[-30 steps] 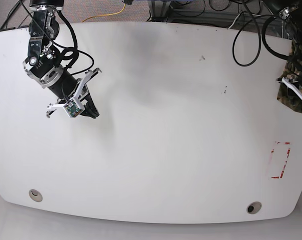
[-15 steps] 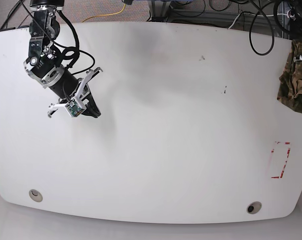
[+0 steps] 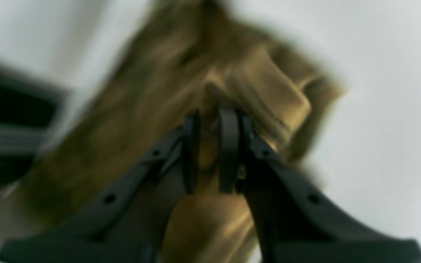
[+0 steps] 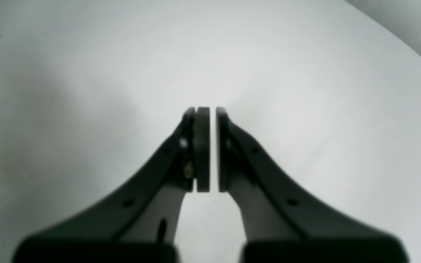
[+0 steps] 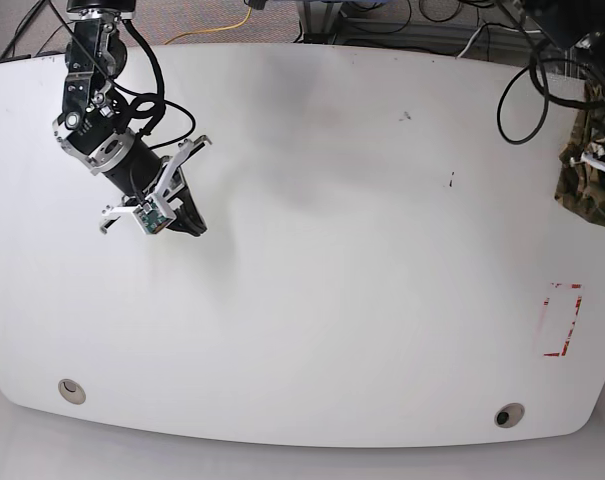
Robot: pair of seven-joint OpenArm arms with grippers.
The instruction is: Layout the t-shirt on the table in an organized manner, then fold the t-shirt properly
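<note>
The camouflage t-shirt [image 5: 585, 185] lies bunched at the table's [image 5: 342, 290] far right edge, partly cut off by the frame. In the blurred left wrist view my left gripper [image 3: 209, 122] is shut on a fold of the t-shirt [image 3: 181, 73], and brown cloth shows between the fingers [image 3: 228, 146]. Over the table's left part, my right gripper [image 5: 190, 226] hovers with its jaws shut. In the right wrist view that gripper [image 4: 206, 109] holds nothing, with only bare white table [image 4: 86, 91] beneath.
A red rectangular outline [image 5: 561, 320] is marked near the right edge. Two small round holes [image 5: 71, 389] [image 5: 508, 414] sit along the front edge. Black cables [image 5: 517, 95] hang over the back right corner.
The left gripper has closed on the t-shirt at the right edge and shifted downward in the base view. The right arm has barely moved.
</note>
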